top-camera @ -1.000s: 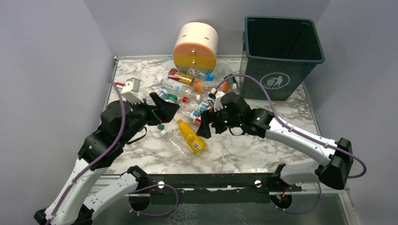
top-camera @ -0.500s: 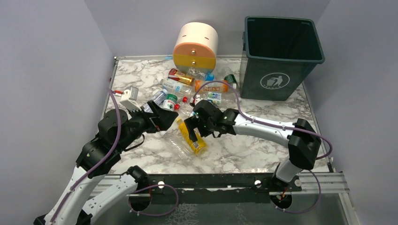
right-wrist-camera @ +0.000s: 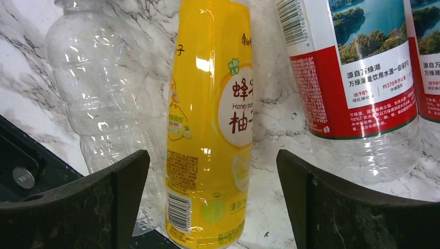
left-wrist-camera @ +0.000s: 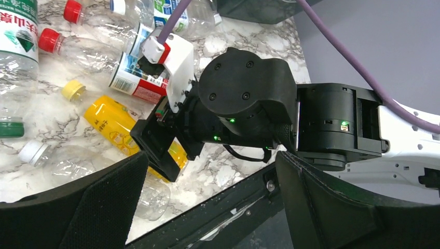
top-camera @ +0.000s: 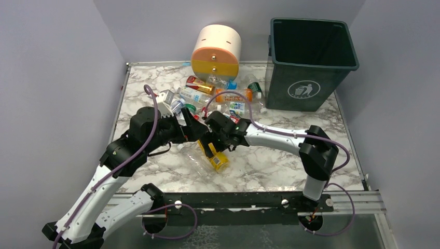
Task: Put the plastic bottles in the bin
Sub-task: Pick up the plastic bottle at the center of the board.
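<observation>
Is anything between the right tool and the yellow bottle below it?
Nothing visible does. The right tool is open right over the yellow bottle, one finger on each side. A clear bottle lies close along the yellow one's side.

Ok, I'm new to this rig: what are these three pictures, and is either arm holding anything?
Two robot arms share a marble-pattern table. The wide picture looks down from above and behind them. The other two come from a camera on each wrist, so the dark wedges at the bottom are that arm's own fingers. Plastic bottles lie scattered before a round drawer unit; the green bin stands at the far right. The right gripper is open, straddling a yellow honey-drink bottle, not gripping it. The left gripper, also open and empty, hovers close by. Nothing is held.
</observation>
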`<state>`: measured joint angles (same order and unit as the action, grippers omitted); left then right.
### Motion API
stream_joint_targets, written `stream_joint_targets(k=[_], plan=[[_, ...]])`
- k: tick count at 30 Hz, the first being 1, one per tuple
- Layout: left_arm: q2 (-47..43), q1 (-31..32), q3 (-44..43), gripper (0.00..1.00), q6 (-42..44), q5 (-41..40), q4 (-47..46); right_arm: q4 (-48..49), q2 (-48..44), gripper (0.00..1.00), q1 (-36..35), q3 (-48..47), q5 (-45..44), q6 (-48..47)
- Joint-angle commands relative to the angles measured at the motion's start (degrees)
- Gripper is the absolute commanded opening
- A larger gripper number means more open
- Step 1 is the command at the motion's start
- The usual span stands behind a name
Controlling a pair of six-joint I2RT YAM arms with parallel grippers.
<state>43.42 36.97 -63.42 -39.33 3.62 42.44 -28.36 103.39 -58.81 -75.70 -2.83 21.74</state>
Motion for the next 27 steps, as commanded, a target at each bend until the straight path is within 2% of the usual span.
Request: stream_joint_targets(k=[1, 5, 11, 16, 23, 27], plan=[[0.41, -0.23, -0.24, 0.99, 0.99, 2.83, -3.32, 0.29, 0.60, 0.95, -0.10, 1.60, 1.25, -0.87], [2.07, -0.23, -1.32, 0.99, 1.18, 2.86, -4.77, 0.89, 2.43, 0.95, -0.15, 2.00, 1.38, -1.91], [5.07, -0.23, -2.37, 0.99, -1.15, 7.01, -7.26, 3.58, 5.14, 0.94, -0.16, 3.44, 2.24, -1.79], [4.44, -0.23, -2.17, 0.99, -1.30, 6.49, -7.10, 5.82, 5.47, 0.82, -0.17, 5.33, 2.60, -0.41], [4.22, -0.23, -0.21, 0.99, -2.00, 3.52, -7.25, 5.76, -0.79, 0.73, -0.17, 7.67, 1.00, -0.59], [3.68, -0.23, 1.14, 0.99, -1.76, 0.47, -7.15, 2.80, -6.25, 0.72, -0.12, 7.26, -0.59, -0.73]])
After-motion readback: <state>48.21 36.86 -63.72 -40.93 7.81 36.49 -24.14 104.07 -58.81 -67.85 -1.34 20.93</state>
